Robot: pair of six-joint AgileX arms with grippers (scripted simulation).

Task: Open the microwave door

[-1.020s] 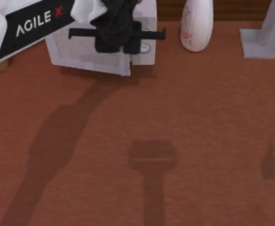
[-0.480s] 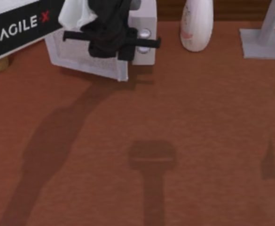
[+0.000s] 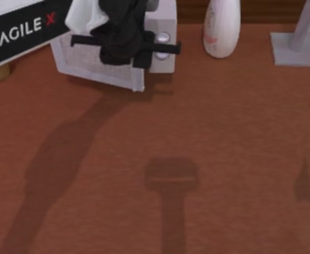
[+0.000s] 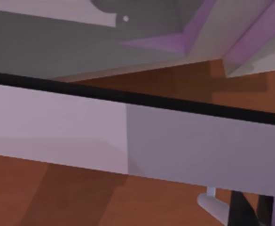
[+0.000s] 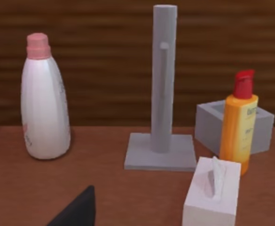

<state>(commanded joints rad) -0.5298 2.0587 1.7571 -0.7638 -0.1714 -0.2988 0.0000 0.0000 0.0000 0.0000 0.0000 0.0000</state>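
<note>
My left arm reaches in from the top view's upper left, its black AgileX-branded link over the table's far left corner, and my left gripper (image 3: pixel 124 43) sits on top of the microwave (image 3: pixel 164 21) at the far edge, left of centre. Gripper body hides most of the oven; its black crossbar sticks out sideways to both sides, the fingers close together near its middle, nothing between them that I can see. The microwave door (image 3: pixel 99 70) is the light-grey panel with the speckled window; it hangs slanted off the oven front, its right end swung out toward the near side and apart from the control panel, so it stands partly ajar. Two silver knobs (image 3: pixel 162 37) show on the panel just right of the gripper, the crossbar's right end overlapping the lower one. Left wrist view is very close: a pale grey slab with a black edge line (image 4: pixel 137 101) crosses the frame, wood table (image 4: pixel 81 197) below it, can't tell which part of the oven it is. White rounded bottle with pink cap (image 3: pixel 221 29) stands just right of the microwave, apart from it. Grey upright post on a square base (image 3: pixel 297 48) sits at the far right. Right arm not in the top view; its wrist view shows the same bottle (image 5: pixel 44 108), the post (image 5: pixel 163 80), an orange pump bottle (image 5: pixel 239 125) in front of a grey box (image 5: pixel 262 125), and a white tissue box (image 5: pixel 212 193). A black tip (image 5: pixel 78 212) of my right gripper pokes in at the edge; can't tell its state.
</note>
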